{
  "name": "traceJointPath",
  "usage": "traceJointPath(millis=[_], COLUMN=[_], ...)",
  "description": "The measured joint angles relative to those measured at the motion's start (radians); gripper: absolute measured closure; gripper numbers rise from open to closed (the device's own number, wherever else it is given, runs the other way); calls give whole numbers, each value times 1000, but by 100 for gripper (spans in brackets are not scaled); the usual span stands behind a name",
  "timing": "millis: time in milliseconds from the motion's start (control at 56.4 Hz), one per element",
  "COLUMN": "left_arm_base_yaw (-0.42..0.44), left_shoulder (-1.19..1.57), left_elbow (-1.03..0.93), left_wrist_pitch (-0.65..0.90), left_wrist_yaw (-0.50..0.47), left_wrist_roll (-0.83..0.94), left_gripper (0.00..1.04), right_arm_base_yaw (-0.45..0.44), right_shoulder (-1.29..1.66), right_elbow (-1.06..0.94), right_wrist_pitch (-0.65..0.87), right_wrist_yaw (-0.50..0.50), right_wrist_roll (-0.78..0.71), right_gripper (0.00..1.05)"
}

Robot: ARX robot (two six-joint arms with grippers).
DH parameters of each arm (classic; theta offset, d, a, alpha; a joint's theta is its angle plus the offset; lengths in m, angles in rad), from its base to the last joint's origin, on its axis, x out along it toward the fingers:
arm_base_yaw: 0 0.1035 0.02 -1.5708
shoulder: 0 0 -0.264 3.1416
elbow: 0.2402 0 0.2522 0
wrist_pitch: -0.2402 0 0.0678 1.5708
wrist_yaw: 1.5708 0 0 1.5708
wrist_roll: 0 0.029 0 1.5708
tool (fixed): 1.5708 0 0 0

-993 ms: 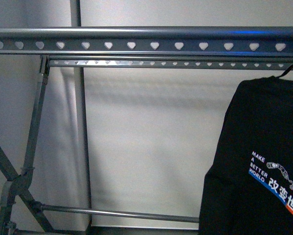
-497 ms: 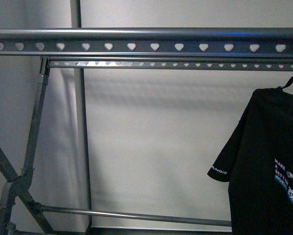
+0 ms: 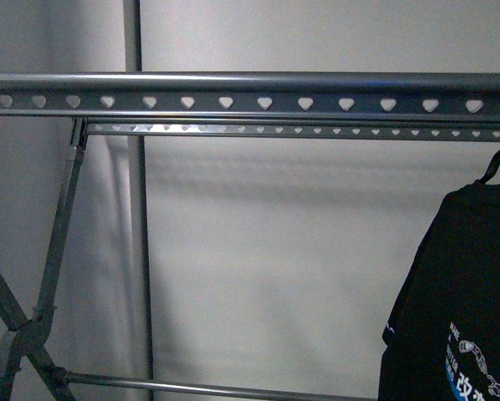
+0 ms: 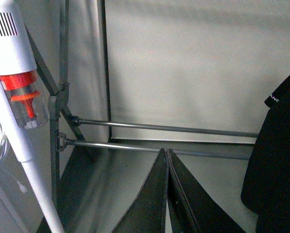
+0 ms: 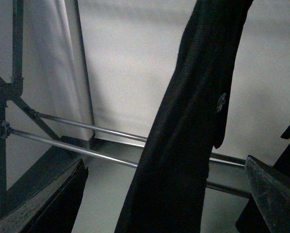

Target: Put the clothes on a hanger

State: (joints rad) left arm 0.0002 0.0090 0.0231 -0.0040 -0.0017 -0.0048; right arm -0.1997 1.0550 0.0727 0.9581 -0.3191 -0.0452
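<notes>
Hanging Shirt at the Rack's Far End, Both Arms Standing Off

Pressing together with nothing between them, the left gripper's [image 4: 167, 194] fingers are meeting tip to tip in the left wrist view. The right gripper's [image 5: 164, 194] fingers are standing wide apart, and the black T-shirt [image 5: 193, 111] is draping down in front of the gap between them; whether any cloth is touching a finger cannot be told. In the front view neither arm is showing. There the T-shirt [image 3: 463, 301] is hanging from a thin black hanger hook [image 3: 494, 167] at the right edge, just under the heart-punched top rail [image 3: 233, 92] of the grey clothes rack. Whether the hook is sitting over the rail is being cut off by the frame. A white stick vacuum [image 4: 16, 92] is leaning near the rack's crossed legs.

Judging from this, a half-seated hook could be slipping off, and open fingers brushing the hem could be dragging the shirt sideways.
</notes>
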Motion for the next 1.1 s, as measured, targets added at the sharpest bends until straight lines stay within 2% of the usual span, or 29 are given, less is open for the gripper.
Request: traceJointPath(millis=[106,142,266,337,408,479,1100], left_arm_base_yaw=[0,0,0,0,0,0,0], left_shoulder=[-5,-5,-6,-6,-6,-6,-6], left_elbow=[0,0,0,0,0,0,0], left_wrist_pitch=[0,0,0,0,0,0,0], left_wrist_yaw=[1,1,2,2,1,2,2], left_wrist_roll=[0,0,0,0,0,0,0], left_gripper=[101,101,101,101,101,101,101], right_arm_base_yaw=[45,51,89,105,161,193,196], right_shoulder=[-97,-119,-246,-301,-355,-418,-769], right_elbow=[-20,-25,-50,-57,-60,-65,-67], right_wrist_pitch=[-67,-84,-189,-233,-282,-338,-668], right_wrist_yaw=[168,179,213,230,308,311,317], right_wrist_roll=[23,25,29,32,33,32,34], right_gripper=[34,39,66,78,90,104,102])
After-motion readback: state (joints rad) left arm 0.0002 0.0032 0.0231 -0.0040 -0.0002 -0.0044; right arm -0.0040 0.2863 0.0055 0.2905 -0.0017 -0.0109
